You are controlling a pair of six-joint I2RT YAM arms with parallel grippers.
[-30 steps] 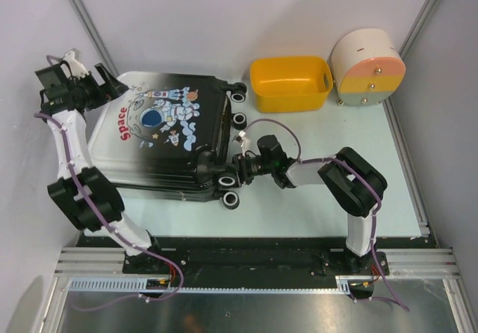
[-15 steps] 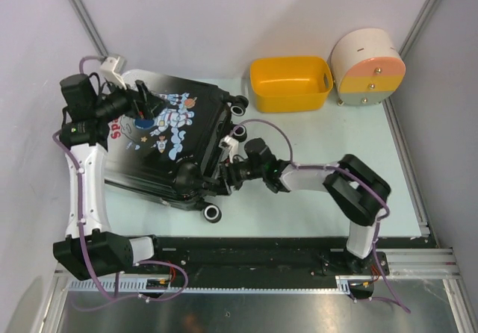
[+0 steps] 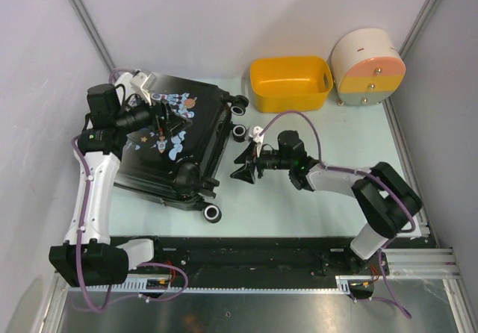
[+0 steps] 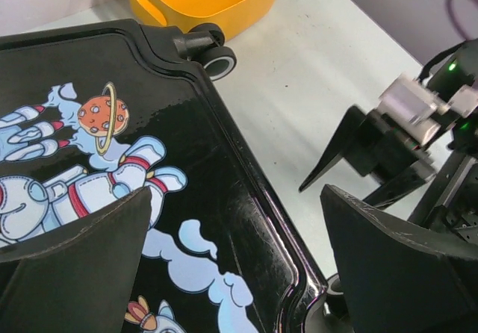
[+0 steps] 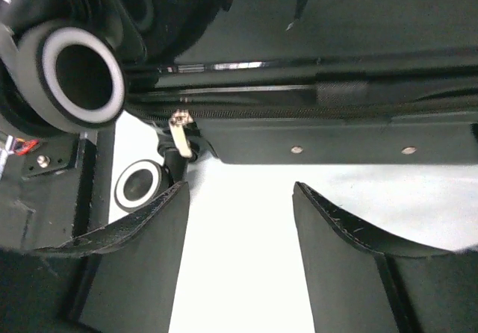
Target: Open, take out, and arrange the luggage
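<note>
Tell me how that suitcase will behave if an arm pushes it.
The suitcase lies on its side with its wheels turned sideways, so it would probably slide or pivot, not roll. Its shell looks hard and glossy, so likely stiff, and it may be slippery to grasp.

The luggage (image 3: 200, 128) lies on the left part of the table (image 3: 321, 198). Its wheels (image 3: 239, 132) are on its right end. The left gripper (image 3: 163, 118) is above the luggage, over its back left part. The right gripper (image 3: 240, 167) is just beside the luggage on the right, close to the wheels. The basket (image 3: 291, 83) sits at the back of the table, right of the luggage. The drawer box (image 3: 367, 68) stands right of the basket, in the back right corner.
</note>
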